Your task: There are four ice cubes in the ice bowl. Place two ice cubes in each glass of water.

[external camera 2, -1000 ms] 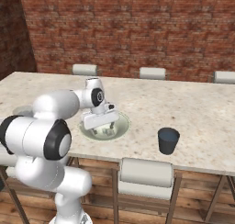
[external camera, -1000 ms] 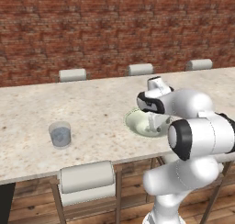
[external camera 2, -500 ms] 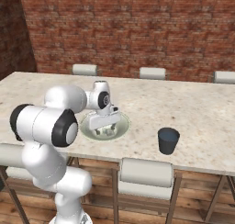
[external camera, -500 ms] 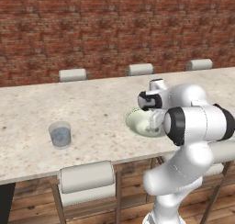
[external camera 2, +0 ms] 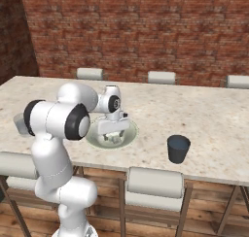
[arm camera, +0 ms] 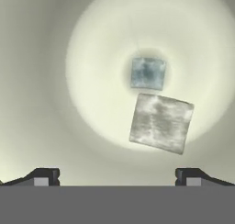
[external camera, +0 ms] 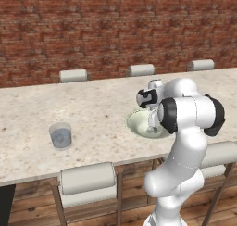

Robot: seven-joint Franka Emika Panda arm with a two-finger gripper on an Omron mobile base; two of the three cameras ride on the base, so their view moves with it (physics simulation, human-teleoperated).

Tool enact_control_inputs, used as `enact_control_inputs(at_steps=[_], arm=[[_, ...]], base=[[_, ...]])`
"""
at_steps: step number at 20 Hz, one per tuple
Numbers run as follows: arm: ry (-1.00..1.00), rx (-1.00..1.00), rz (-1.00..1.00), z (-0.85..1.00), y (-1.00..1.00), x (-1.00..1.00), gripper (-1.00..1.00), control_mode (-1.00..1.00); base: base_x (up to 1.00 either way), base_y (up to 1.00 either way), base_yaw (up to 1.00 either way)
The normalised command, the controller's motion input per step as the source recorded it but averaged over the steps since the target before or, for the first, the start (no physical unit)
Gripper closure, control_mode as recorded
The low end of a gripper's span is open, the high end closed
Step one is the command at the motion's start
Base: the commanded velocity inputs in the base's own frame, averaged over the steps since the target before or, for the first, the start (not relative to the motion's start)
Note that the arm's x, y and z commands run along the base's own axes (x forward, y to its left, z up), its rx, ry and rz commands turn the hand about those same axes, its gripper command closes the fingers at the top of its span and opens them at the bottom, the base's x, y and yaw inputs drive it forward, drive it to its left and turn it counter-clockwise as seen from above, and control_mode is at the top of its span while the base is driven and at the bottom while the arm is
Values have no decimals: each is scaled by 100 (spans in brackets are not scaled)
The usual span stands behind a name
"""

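Hand view: square frosted ice cubes [arm camera: 160,122].

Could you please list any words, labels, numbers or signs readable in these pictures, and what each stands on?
None: no readable text appears anywhere.
The ice bowl, the ice cubes, the clear glass and the dark glass are unmarked.
The counter, chairs, brick wall and the hand bear no lettering either.
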Motion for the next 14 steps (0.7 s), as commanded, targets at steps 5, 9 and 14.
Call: enact_control_inputs(at_steps=[5,9,14], arm=[[-1,1,0,-21,0,1,-100,-100],[-4,0,0,-25,0,0,-100,-100],[-8,4,0,-8,0,2,-100,-100]], base=[[0,0,0],[0,0,0],[0,0,0]])
